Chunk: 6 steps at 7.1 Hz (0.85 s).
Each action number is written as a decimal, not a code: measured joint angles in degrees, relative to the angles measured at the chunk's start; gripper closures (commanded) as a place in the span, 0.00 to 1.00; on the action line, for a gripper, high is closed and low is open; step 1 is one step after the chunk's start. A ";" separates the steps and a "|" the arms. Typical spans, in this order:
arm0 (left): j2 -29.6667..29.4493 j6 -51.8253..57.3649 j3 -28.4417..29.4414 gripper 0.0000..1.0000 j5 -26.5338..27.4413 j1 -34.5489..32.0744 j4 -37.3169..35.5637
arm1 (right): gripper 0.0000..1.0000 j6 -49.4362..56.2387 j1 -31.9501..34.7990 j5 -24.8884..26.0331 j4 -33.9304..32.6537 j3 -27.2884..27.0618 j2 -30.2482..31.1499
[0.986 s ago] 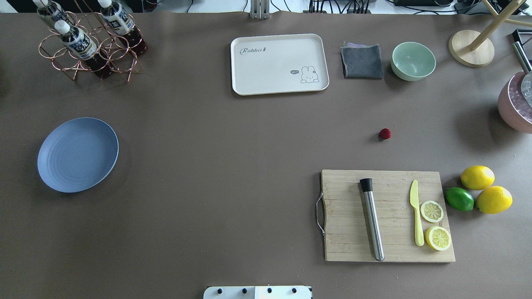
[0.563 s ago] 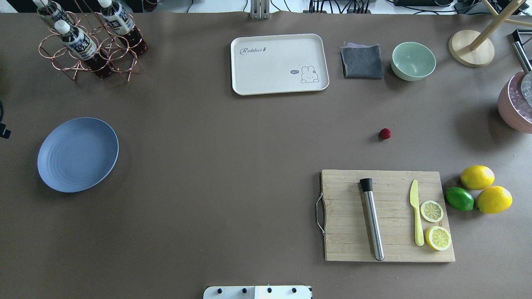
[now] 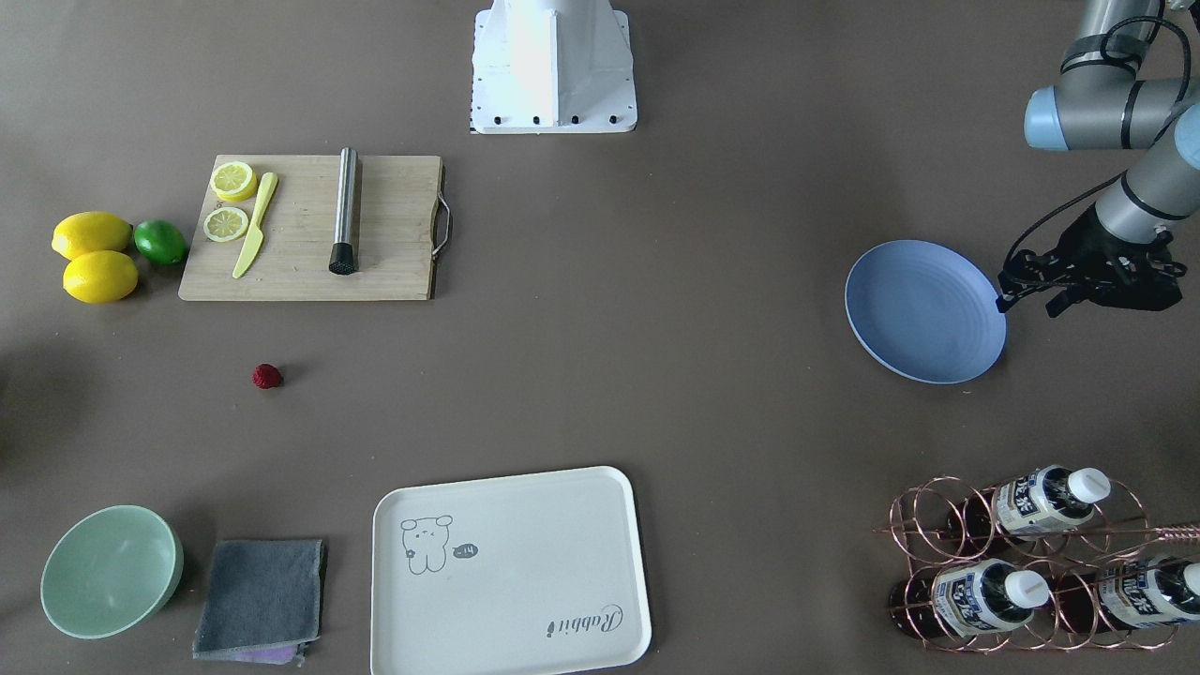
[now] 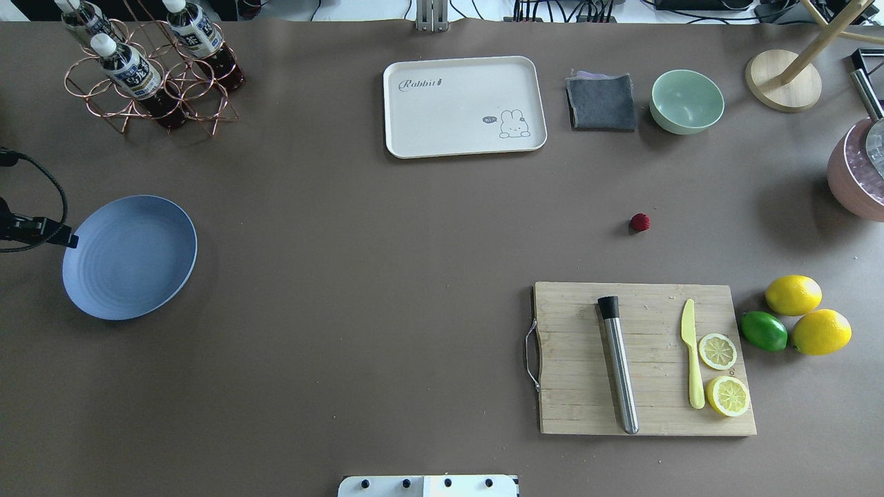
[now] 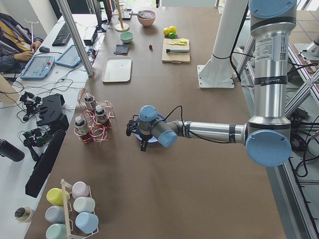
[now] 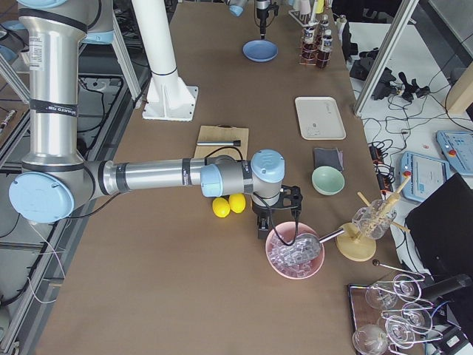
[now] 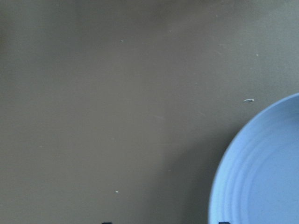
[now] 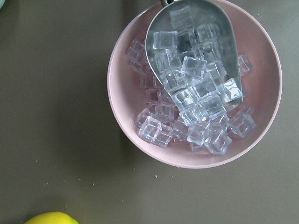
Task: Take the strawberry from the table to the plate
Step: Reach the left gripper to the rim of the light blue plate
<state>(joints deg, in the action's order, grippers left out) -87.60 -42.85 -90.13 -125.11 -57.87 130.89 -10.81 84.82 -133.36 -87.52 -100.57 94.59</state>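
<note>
The strawberry, small and dark red, lies alone on the grey-brown table, between the cutting board and the grey cloth. Far across the table rests the blue plate, with nothing on it. My left gripper hangs open at the plate's outer rim; the left wrist view shows the plate's edge and two fingertips wide apart at the bottom. My right gripper hovers over a pink bowl of ice, far from the strawberry, and it is open.
A wooden cutting board carries a steel muddler, a yellow knife and lemon slices. Two lemons and a lime lie beside it. A cream tray, grey cloth, green bowl, bottle rack and the ice bowl ring the table.
My left gripper has come into the overhead view from the left edge and reached the plate's rim. The strawberry and plate have not moved.
</note>
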 measured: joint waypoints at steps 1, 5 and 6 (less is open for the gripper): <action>-0.36 -1.76 0.41 0.34 0.14 1.40 0.71 | 0.00 0.00 0.00 0.02 0.00 0.00 0.04; -0.58 -2.67 2.06 0.98 0.20 2.47 1.41 | 0.00 0.00 0.00 -0.05 0.06 -0.27 0.07; -0.61 -2.73 2.26 1.00 0.09 2.49 1.40 | 0.00 -0.01 0.00 -0.05 0.06 -0.33 0.06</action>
<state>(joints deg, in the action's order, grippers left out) -88.21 -45.57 -87.87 -125.02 -55.37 132.29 -10.81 84.81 -133.42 -87.45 -100.91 94.65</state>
